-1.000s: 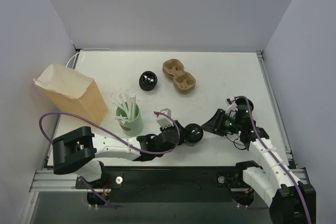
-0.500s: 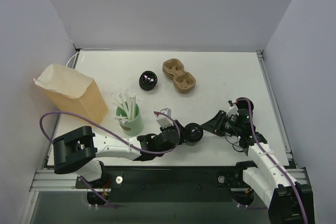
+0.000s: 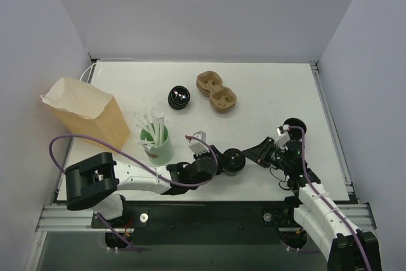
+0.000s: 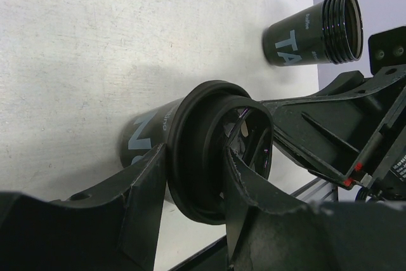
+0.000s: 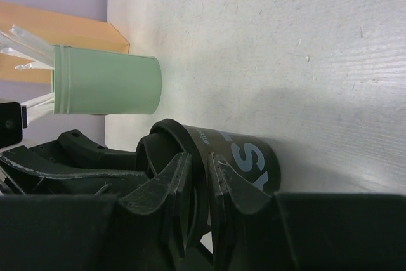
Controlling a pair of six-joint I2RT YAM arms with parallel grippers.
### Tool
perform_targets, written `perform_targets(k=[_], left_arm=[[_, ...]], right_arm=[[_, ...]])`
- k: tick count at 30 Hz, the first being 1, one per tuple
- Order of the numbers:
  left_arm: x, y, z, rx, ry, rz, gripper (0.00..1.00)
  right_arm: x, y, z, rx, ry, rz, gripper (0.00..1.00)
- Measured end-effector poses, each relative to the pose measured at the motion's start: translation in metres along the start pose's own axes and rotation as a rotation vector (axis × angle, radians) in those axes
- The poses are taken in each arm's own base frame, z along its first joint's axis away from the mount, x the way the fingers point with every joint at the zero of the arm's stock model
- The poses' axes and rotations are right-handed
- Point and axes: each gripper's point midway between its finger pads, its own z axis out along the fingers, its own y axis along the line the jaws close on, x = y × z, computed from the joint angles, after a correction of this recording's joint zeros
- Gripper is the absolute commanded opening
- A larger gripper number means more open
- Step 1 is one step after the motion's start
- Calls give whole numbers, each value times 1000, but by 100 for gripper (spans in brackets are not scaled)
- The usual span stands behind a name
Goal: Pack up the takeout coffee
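The takeout coffee (image 3: 233, 160), a small round black cup with a black lid, stands upright on the white table (image 3: 273, 93) close to its near edge, between the 2 arms. The left gripper (image 4: 195, 163) reaches it from the left and holds it, 1 finger over the lid's top and 1 outside its rim. The right gripper (image 5: 200, 160) comes in from the right with its jaws drawn narrow, the lid's rim pinched between the 2 fingertips.

The tall green plastic cup with white straws (image 3: 157, 144) stands near on the left, apart from the coffee, so room that way is tight. Farther left, the open brown paper bag (image 3: 85, 115) sits along the table's left edge against the wall. Toward the back, the stack of black lids (image 3: 179, 98) and the brown pulp 2-cup carrier (image 3: 216, 91) stand near each other but not touching (both well apart from the coffee). The middle and the back right of the table lie bare, bounded by walls on 3 sides.
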Motion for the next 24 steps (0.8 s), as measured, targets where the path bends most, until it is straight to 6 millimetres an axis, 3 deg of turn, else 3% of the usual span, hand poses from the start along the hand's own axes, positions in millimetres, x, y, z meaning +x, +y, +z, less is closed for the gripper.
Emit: perform_targets(k=[11,17,20,24], left_arm=[[-1,-2,2,-14,-4,-13,28],[-3,-4,-4,-34,20,38,28],[-3,-4,-5,-46,32,63,28],[-4,-6,-7,-65,44,97,29]], right_arm=[[-7,5,11,67,-87,-15,17],[-2,4,3,58,-102,-26,26],[-1,4,2,87,-73,-39,37],[-5,3,0,163,-10,-46,44]])
